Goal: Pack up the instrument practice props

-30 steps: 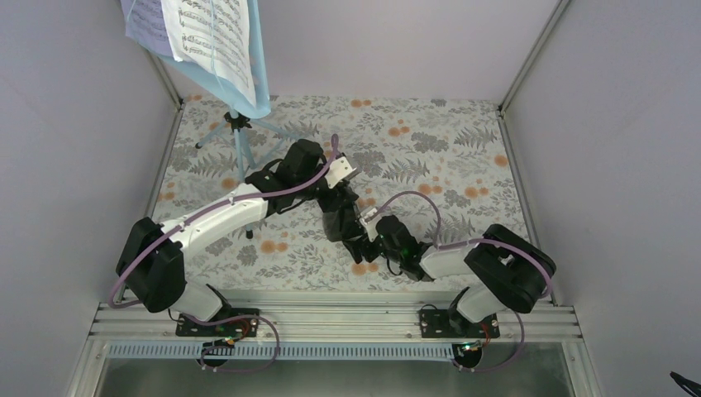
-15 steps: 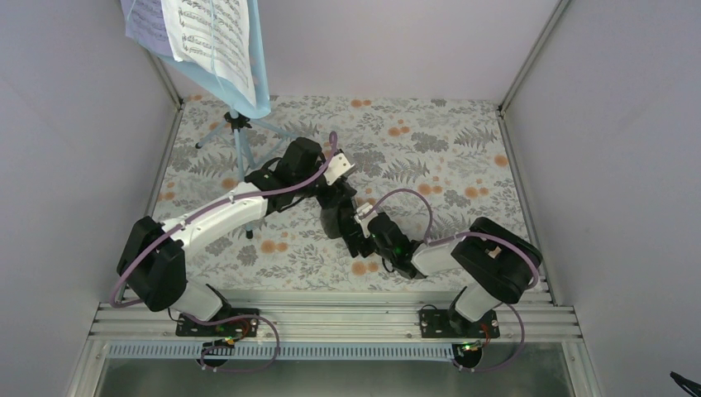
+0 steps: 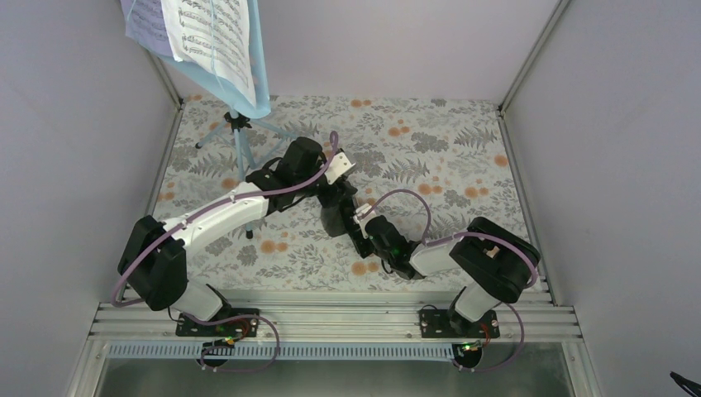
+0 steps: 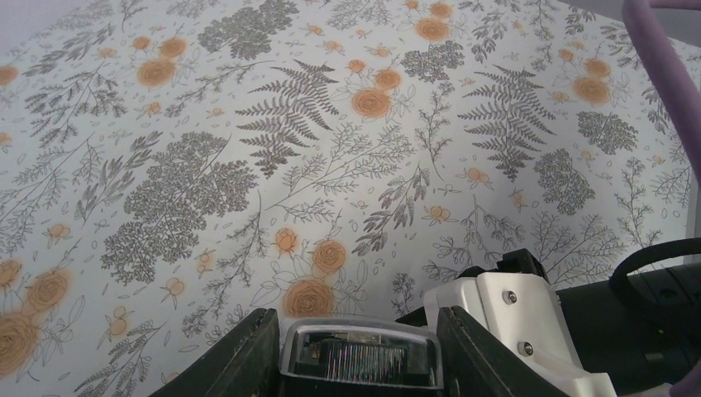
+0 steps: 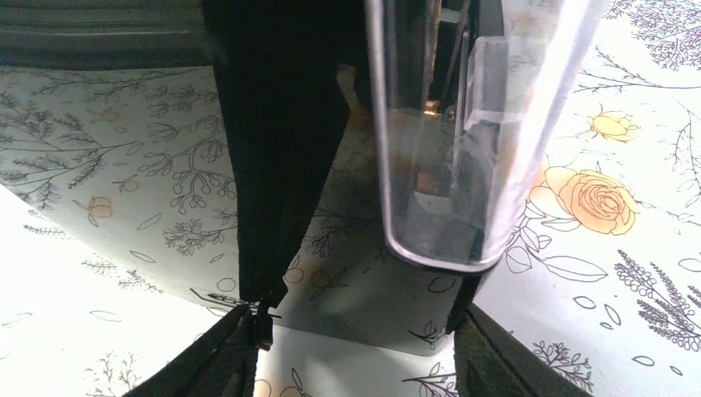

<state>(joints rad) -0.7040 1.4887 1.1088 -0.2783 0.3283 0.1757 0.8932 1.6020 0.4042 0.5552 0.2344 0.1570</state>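
Top external view: the black metronome [image 3: 333,222] stands on the floral cloth [image 3: 446,149] near the middle of the table, caught between the two arms. The left gripper [image 3: 340,197] sits over its far side and the right gripper [image 3: 357,233] at its near right side, both right against it. Well away from the metronome, toward the far left corner, the light blue music stand [image 3: 261,83] stands upright on its thin tripod legs [image 3: 241,157]. It carries a white page [image 3: 211,37] of printed music, with a lavender page [image 3: 142,23] beside it on the side farther from the metronome.

In the left wrist view the left fingers [image 4: 248,356] lie flush against both sides of the metronome's narrow top, with its clear cover [image 4: 360,351] filling the space between them and no gap showing, so this pincer is clamped on the metronome. The white housing [image 4: 517,318] of the other arm's wrist is just beside it.

In the right wrist view the right fingers [image 5: 202,364] are about half open. The metronome's clear front and black body loom just ahead of the tips, and I cannot tell whether either finger touches it
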